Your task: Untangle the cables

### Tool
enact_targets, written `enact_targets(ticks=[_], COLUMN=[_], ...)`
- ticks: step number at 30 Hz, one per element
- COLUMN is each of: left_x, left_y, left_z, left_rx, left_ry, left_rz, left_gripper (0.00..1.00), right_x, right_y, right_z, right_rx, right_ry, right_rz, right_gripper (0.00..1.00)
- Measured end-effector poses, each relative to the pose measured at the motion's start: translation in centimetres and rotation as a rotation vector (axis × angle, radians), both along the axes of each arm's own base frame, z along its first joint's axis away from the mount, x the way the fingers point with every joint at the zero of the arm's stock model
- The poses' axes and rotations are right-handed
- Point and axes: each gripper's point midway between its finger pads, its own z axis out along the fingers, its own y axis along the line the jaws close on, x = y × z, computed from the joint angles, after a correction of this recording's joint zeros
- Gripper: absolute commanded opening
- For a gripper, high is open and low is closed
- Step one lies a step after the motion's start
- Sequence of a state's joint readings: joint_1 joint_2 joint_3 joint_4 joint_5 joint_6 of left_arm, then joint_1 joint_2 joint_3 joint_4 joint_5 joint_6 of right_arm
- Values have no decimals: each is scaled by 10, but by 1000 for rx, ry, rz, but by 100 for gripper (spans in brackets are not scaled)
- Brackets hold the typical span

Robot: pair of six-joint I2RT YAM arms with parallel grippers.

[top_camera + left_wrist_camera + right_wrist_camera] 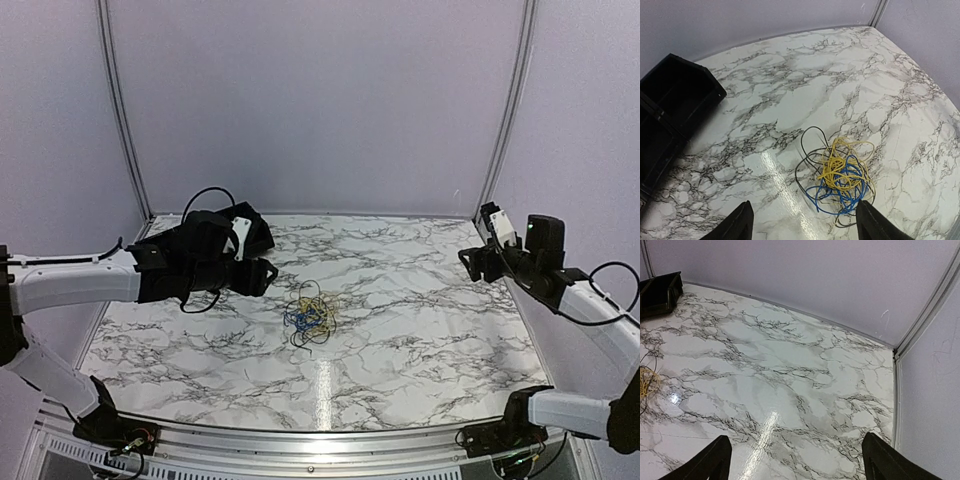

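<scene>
The cables lie in one tangled heap of yellow, blue and black wires at the middle of the marble table. In the left wrist view the cables sit just ahead of my left gripper, which is open and empty above the table, the heap nearer its right finger. In the top view my left gripper hovers to the left of the heap. My right gripper is open and empty, raised at the right side, far from the heap. Only an edge of the cables shows in the right wrist view.
A black bin stands at the back left of the table, also seen in the right wrist view. Lilac walls with metal corner posts close in the table. The table's right edge runs close to my right gripper.
</scene>
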State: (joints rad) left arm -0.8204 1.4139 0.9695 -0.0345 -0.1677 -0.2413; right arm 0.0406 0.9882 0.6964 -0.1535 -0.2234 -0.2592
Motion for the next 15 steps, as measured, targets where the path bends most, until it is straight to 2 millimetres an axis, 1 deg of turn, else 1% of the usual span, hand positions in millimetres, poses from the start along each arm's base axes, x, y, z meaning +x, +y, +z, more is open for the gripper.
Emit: enact_targets(ticks=[4,7,12,15], left_x=[-11,-20,-24,-26], left_y=[-12,-23,-40,-50], left_z=[-27,-48,-80,-105], left_rx=[-3,-11,-40,-46], left_ry=[81,138,221,291], left_rz=[-21,-36,-33,-35], left_gripper=[75,77,89,91], right_x=[-1,-6,-15,-21], right_y=[1,7,23,35], right_z=[1,-6,-21,-26], right_rx=[7,-8,-35,-38], right_ry=[-15,-13,10,20], right_rz=[9,62,191,277], right_gripper=[92,90,85,83])
